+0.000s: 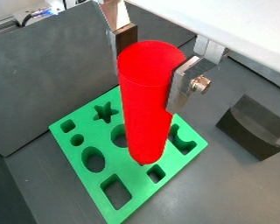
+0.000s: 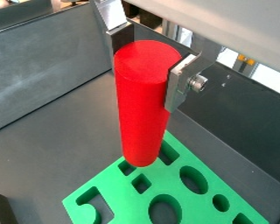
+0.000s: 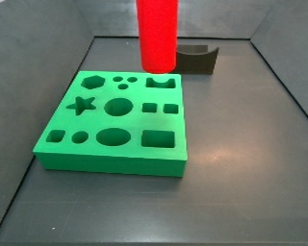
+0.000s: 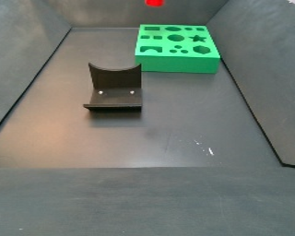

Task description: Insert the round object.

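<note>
My gripper (image 1: 149, 66) is shut on the round object (image 1: 143, 114), a tall, bright red cylinder held upright near its flat top. A silver finger (image 1: 184, 83) presses its side. The grip also shows in the other wrist view, with the gripper (image 2: 146, 66) on the cylinder (image 2: 140, 122). The cylinder hangs above the green block (image 1: 108, 179), which has several shaped holes, and its lower end hides part of the block (image 2: 166, 197). In a side view the cylinder (image 3: 157, 34) hangs over the far edge of the block (image 3: 118, 120); the gripper is out of frame. Only its tip (image 4: 154, 3) shows above the block (image 4: 177, 46) in the other side view.
A dark grey block with a curved notch (image 3: 199, 58) stands on the floor beside the green block, and shows in a wrist view (image 1: 254, 125) and a side view (image 4: 113, 88). Grey walls (image 3: 279, 86) enclose the floor.
</note>
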